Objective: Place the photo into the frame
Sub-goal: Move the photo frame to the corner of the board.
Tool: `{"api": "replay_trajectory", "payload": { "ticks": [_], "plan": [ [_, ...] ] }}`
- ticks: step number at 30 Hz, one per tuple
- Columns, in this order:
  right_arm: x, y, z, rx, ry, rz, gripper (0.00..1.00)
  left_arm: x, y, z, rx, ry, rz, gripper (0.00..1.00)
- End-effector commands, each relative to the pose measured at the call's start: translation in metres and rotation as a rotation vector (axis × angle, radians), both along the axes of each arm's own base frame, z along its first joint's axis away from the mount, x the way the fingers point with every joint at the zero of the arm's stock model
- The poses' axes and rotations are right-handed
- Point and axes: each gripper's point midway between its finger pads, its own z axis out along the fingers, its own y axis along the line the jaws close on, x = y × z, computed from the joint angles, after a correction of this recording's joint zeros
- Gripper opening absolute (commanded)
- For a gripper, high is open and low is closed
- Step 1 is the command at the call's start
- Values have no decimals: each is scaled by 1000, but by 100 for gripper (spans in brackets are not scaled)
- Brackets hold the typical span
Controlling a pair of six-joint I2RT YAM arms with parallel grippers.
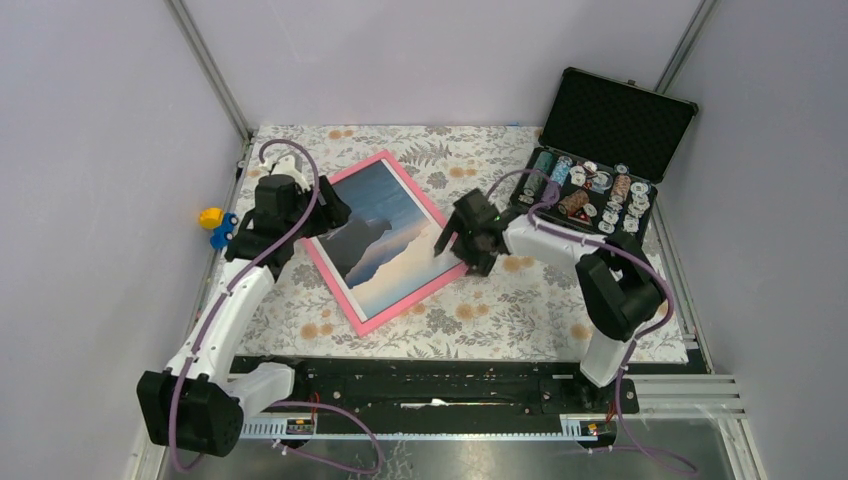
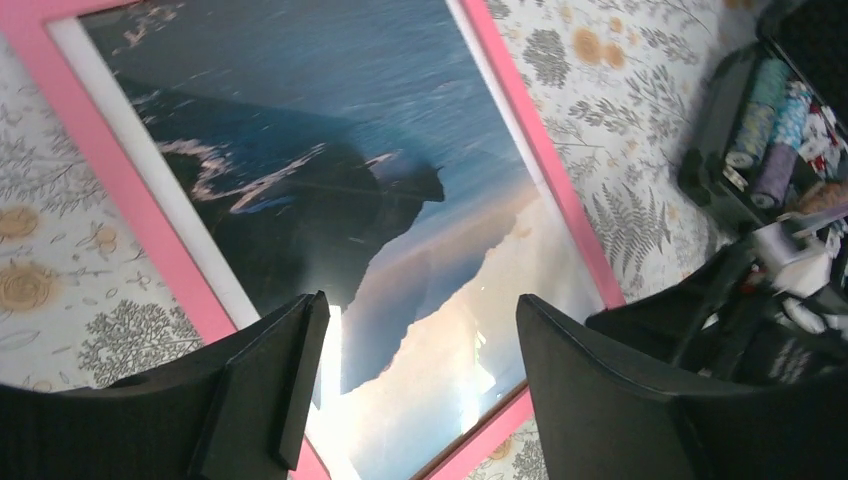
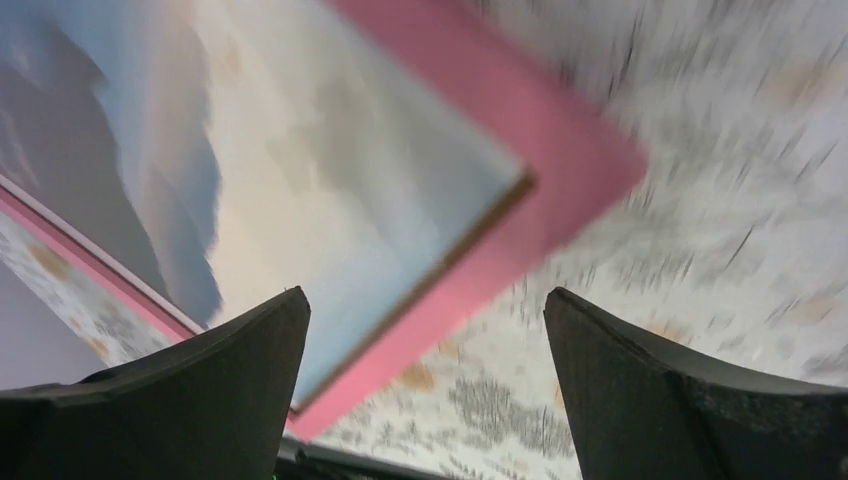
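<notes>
Left pincer (image 1: 335, 213): spread wide, holding nothing. In the top view it sits at the upper-left edge of the frame (image 1: 337, 285), which lies flat as a tilted diamond on the left half of the floral surface (image 1: 500, 300). My left wrist camera shows both fingers (image 2: 260, 390) at the bottom of the picture. The photo (image 2: 330, 180) fills the gap between them and the space above, its dark mountain at centre. The fingers do not touch the photo but hang above it. The pink frame (image 2: 145, 200) border runs diagonally down the left of that view, with the photo's white edge just inside it.

Right pincer (image 1: 447, 240): also spread, nothing between the fingers. In the top view it is at the frame's right-hand edge, opposite my left pincer, with the photo (image 1: 385, 235) between the two. The right wrist view is blurred. It shows the fingers (image 3: 620, 390) low in the picture, the pale cloud part of the photo (image 3: 330, 170) at upper left, and one pink corner of the frame (image 3: 560, 150) at upper right. A thin brown line lies between print and pink there.

Finding: the photo lies inside the pink border on all sides I can see. Whether it is seated behind the pane cannot be determined.

Also noted: an open black case (image 1: 620, 120) at upper right and a small yellow and blue object (image 1: 212, 222) at the left.
</notes>
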Motion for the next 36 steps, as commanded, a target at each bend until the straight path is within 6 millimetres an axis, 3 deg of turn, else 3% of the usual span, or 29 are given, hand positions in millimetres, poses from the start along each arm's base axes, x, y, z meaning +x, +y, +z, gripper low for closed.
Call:
{"api": "replay_trajectory", "payload": {
  "ticks": [1,10,15,21,25,30,36],
  "plan": [
    [-45,19,-3,58,71,-149,93,3,-5,26,88,-66,-53,78],
    [-71,33,-40,110,123,-68,62,-19,-2,28,154,-115,-68,81],
    [-74,68,-40,259,97,-58,47,-21,-4,36,141,-143,-75,81],
    [-70,106,-38,380,69,-172,43,-27,4,47,142,-187,-37,81],
    [-58,138,-46,401,96,-145,32,-31,10,54,148,-216,-6,81],
    [-43,172,-51,395,89,-105,32,-36,19,65,153,-256,39,81],
    [-23,199,-60,374,65,-71,33,-40,22,71,153,-283,56,81]
  ]
}}
